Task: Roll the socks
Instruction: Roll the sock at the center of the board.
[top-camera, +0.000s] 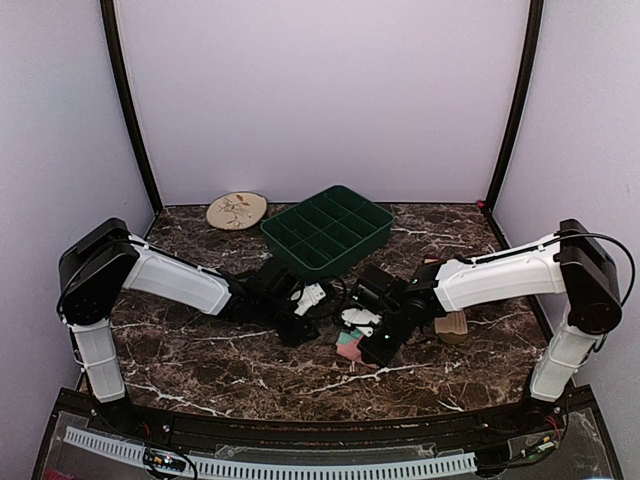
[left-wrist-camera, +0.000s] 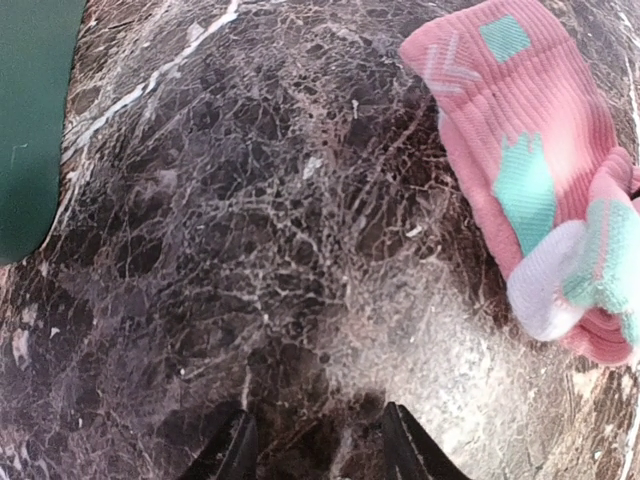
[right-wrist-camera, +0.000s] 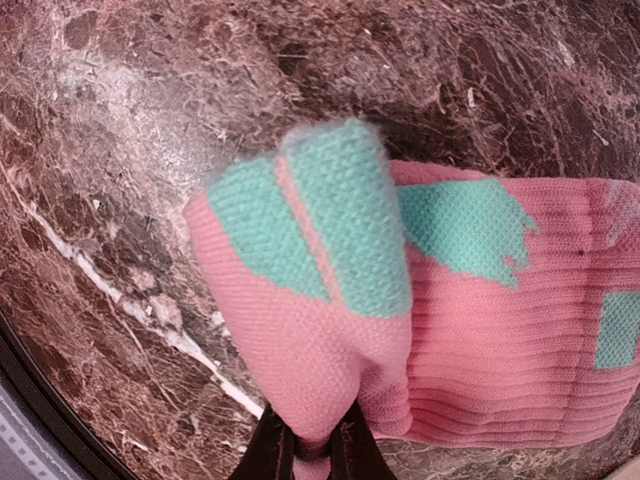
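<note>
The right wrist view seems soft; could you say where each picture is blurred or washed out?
Right wrist: the pink sock is fuzzy at its fold nearest the lens, the table sharper. Left wrist: the sock's right edge is washed out, pale glare on the table. Top external: evenly lit, sharp.

The top view looks down from high behind the robot, far enough back to take in the whole marble counter. The left wrist view faces steeply down, close over the counter, with the left tool at its bottom edge. The right wrist view sits closer still, the pink sock filling it above the right tool. All three views share that sock. The top and left wrist views also share the green tray.
</note>
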